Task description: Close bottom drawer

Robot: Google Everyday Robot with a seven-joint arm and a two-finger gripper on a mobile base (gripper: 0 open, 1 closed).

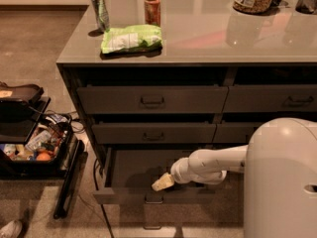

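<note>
The claw [163, 181] hangs just inside the pulled-out bottom drawer [124, 196], behind its front — open or closed, I can't tell. Pushed from there, the drawer could trap the arm [213, 162] under the middle drawer [153, 133] — or skew.

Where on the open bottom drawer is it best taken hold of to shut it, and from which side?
Probably the small central pull handle on the flat front of the bottom drawer, coming from the room side: the front is wide, so a centred hold should push it in straight. The gripper hangs over the open drawer, just behind that front.
</note>
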